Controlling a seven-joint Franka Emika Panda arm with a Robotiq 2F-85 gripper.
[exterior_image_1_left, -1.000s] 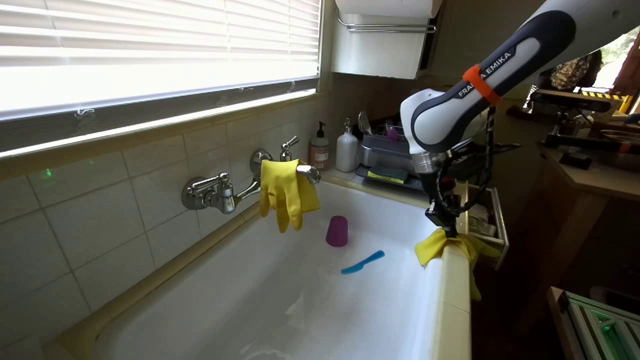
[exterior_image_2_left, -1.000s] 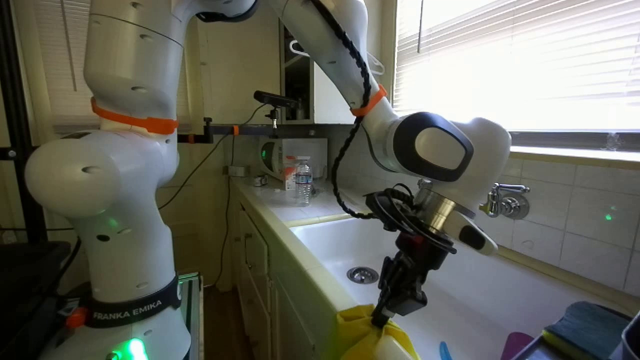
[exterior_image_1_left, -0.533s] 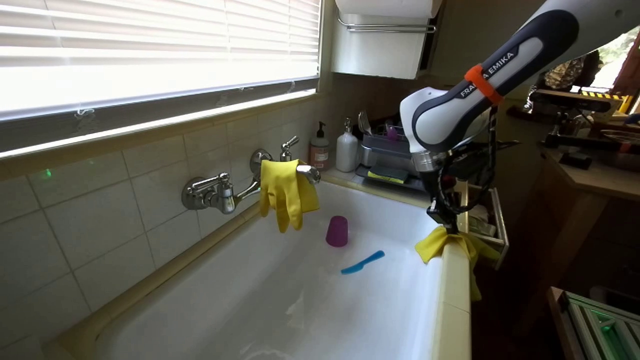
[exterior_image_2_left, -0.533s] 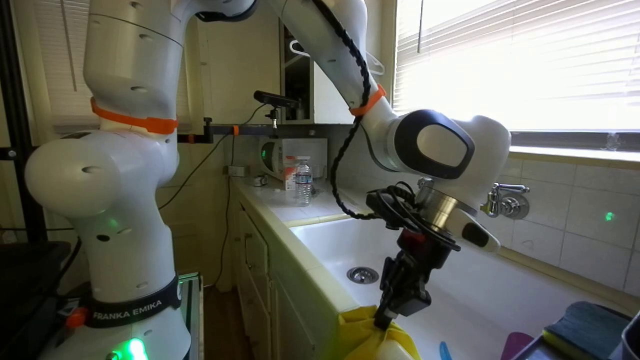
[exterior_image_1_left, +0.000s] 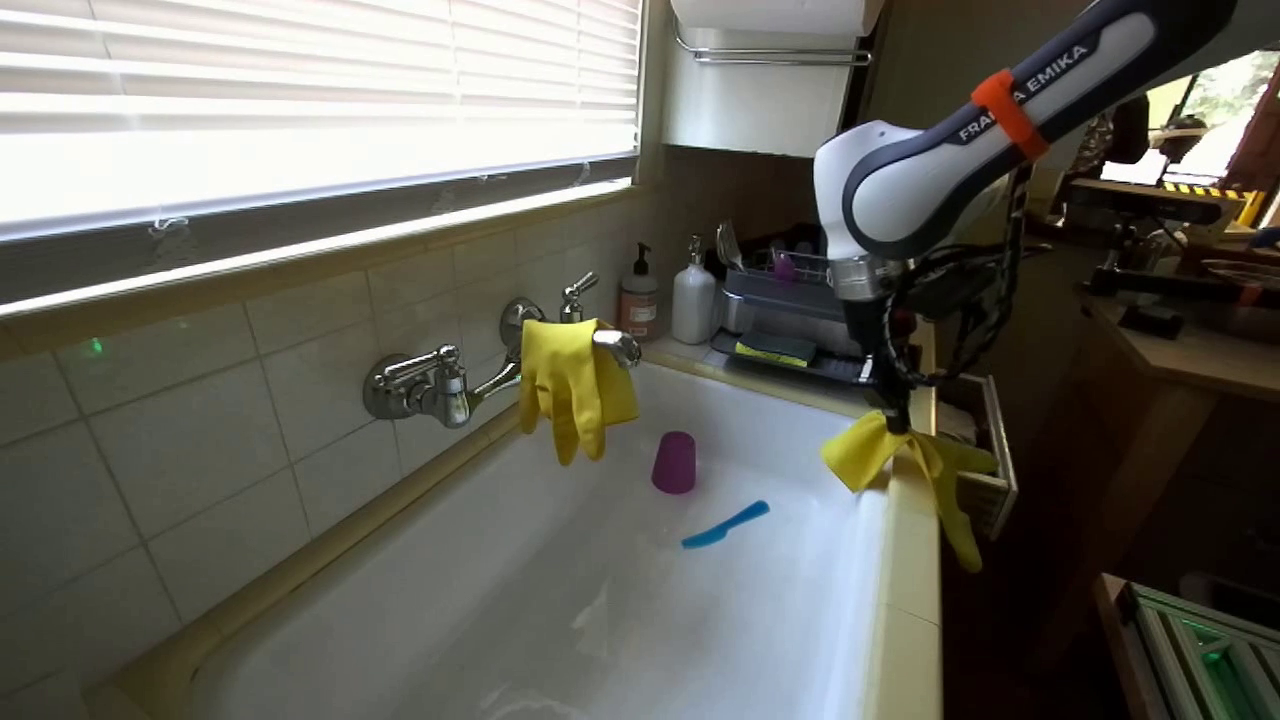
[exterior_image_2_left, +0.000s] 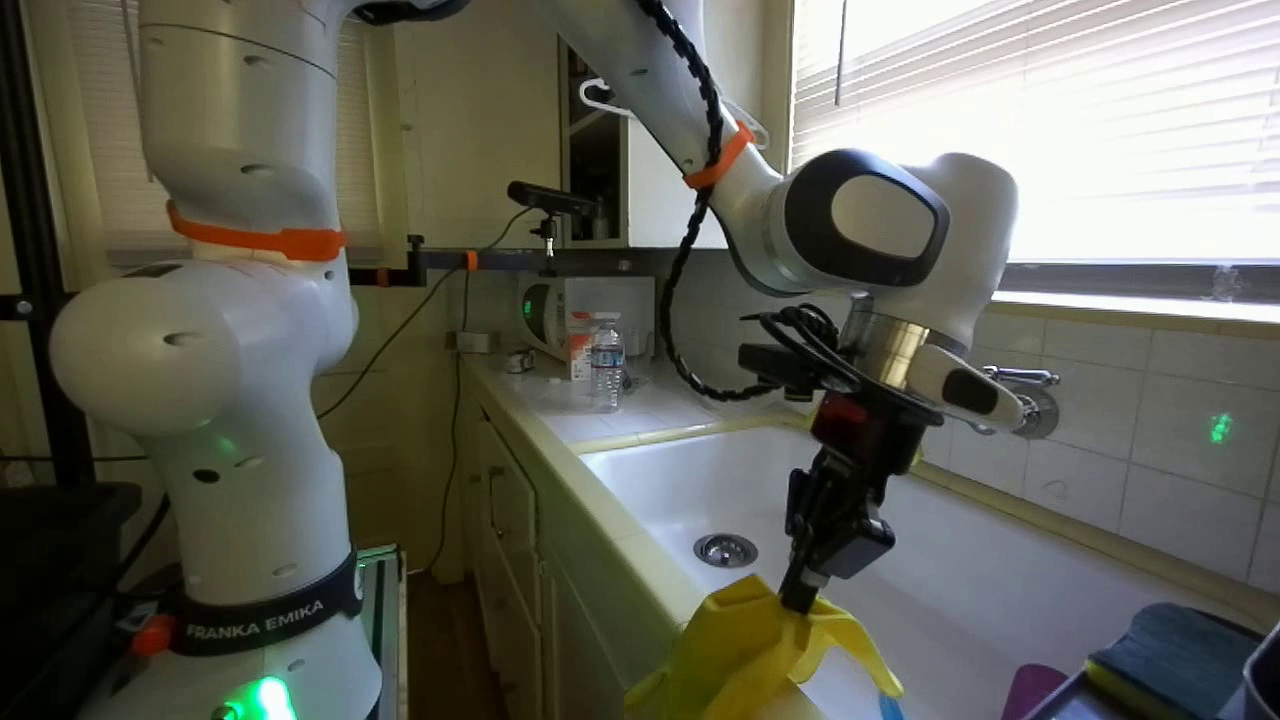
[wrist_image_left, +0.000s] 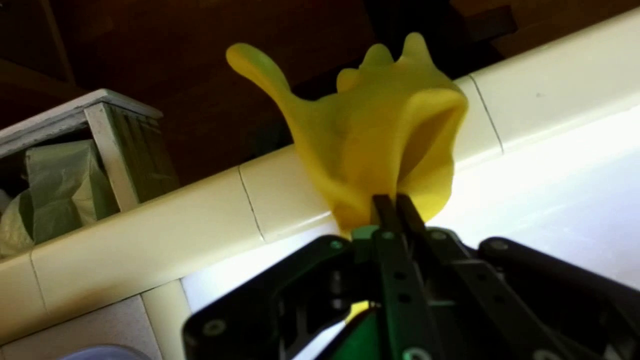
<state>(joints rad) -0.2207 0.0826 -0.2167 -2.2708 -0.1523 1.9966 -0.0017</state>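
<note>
Claw (wrist_image_left: 393, 200) clenched on glove (wrist_image_left: 345, 145), pointing down (slight tilt) just above sink rim (exterior_image_1_left: 905, 610); arm (exterior_image_1_left: 1060, 80) slopes down to a bent wrist (exterior_image_1_left: 840, 190) above it.

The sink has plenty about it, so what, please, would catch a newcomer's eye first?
Probably the bright glove, yellow and pinched in the claw over the cream rim of the sink. Next comes a second glove, also yellow, draped over the tap. Inside the white sink, the purple cup and blue knife stand out too.
</note>
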